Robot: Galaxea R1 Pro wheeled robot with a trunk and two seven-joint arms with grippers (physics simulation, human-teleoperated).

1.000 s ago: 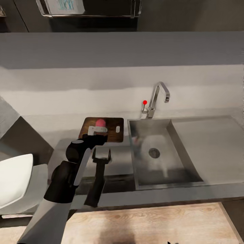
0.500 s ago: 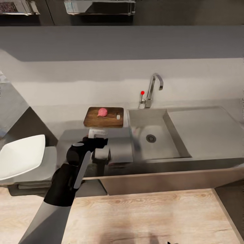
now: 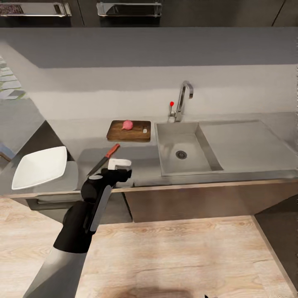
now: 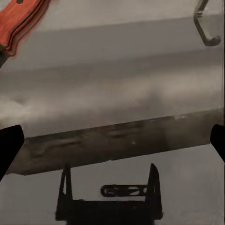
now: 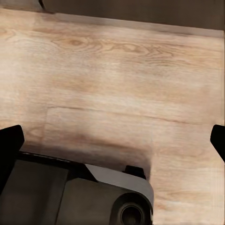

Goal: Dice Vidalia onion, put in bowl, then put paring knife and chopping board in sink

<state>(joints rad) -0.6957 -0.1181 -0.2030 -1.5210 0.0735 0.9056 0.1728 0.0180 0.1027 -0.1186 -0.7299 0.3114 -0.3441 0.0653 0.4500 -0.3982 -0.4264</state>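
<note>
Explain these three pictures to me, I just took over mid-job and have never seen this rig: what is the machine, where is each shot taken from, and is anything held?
It is a wheeled robot with two arms, rendered in a simulator. The head view looks down from its head at a kitchen counter. The dark arm at lower left is its left arm, with the left end effector above the counter's front edge. On the counter lie a white bowl, a paring knife with a red handle, and a chopping board carrying the pink onion. The sink is beside the board. The left wrist view looks along that arm's fingers at the counter; they are spread, holding nothing. The right wrist view faces the wooden floor, with fingers apart, also holding nothing.
</note>
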